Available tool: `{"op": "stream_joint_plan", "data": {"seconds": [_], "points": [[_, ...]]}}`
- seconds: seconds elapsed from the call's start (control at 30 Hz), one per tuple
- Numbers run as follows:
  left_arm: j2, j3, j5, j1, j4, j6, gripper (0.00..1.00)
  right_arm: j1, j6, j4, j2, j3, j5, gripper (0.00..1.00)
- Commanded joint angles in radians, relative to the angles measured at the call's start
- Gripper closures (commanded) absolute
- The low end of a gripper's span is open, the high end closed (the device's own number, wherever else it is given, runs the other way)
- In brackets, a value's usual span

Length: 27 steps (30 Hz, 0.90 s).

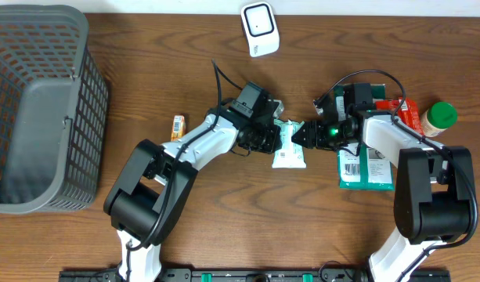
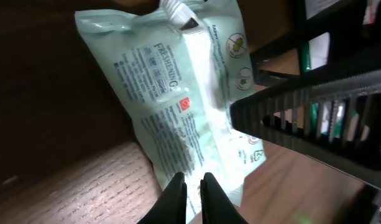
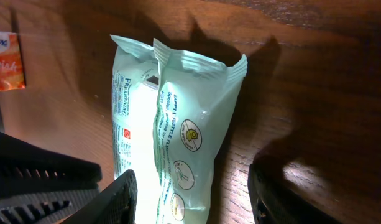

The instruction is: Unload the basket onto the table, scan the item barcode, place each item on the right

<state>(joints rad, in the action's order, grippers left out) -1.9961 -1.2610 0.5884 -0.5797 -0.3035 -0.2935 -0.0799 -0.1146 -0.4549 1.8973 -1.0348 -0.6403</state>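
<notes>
So the left end effector (image 2: 191, 186) has its fingers squeezed right together, and from its wrist cam it looks like they're pinching the bottom edge of the pale green wipes packet (image 2: 171, 112). The right end effector (image 3: 190, 196) is coming at the same packet from the other side with its fingers apart, one on each side of the packet's end. The one nearer the left arm is just beside the wrapper and the other has a clear gap, so no grip there.

The packet itself sits mid-desk (image 1: 224, 219) between the two arms, printed side up, small text and round icons showing. Can't pick out a barcode on it from any view.

Further out, the white scanner (image 1: 259, 30) is at the far edge of the desk, well apart from the packet. There's a green box (image 1: 369, 174) under the right arm, with a red packet (image 1: 402, 108) and a green-lidded jar (image 1: 439, 117) beyond it. A little orange sachet (image 1: 177, 127) lies by the left arm, and the big grey basket (image 1: 75, 102) is off on the left side.
</notes>
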Motion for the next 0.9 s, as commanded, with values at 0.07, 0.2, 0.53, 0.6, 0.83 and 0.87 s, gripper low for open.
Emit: {"op": "stream_joint_plan", "data": {"seconds": [0.07, 0.2, 0.53, 0.6, 0.83, 0.87], "points": [[-0.026, -0.003, 0.026, -0.006, 0.000, -0.012, 0.89, -0.013, -0.012, -0.008, 0.019, 0.030, 0.036, 0.46], [-0.026, 0.006, -0.052, -0.011, -0.001, -0.012, 0.88, -0.013, -0.012, -0.009, 0.019, 0.030, 0.036, 0.46], [-0.026, 0.009, -0.085, -0.014, 0.008, -0.013, 0.89, -0.013, -0.013, -0.009, 0.019, 0.030, 0.021, 0.46], [-0.026, 0.009, -0.085, -0.015, 0.009, -0.013, 0.89, -0.013, -0.021, -0.009, 0.019, 0.030, 0.021, 0.46], [-0.026, 0.009, -0.097, -0.017, 0.018, -0.017, 0.88, -0.013, -0.020, -0.009, 0.019, 0.030, 0.021, 0.46], [-0.026, 0.010, -0.105, -0.018, 0.018, -0.019, 0.88, -0.013, -0.020, -0.010, 0.019, 0.030, 0.021, 0.46]]}}
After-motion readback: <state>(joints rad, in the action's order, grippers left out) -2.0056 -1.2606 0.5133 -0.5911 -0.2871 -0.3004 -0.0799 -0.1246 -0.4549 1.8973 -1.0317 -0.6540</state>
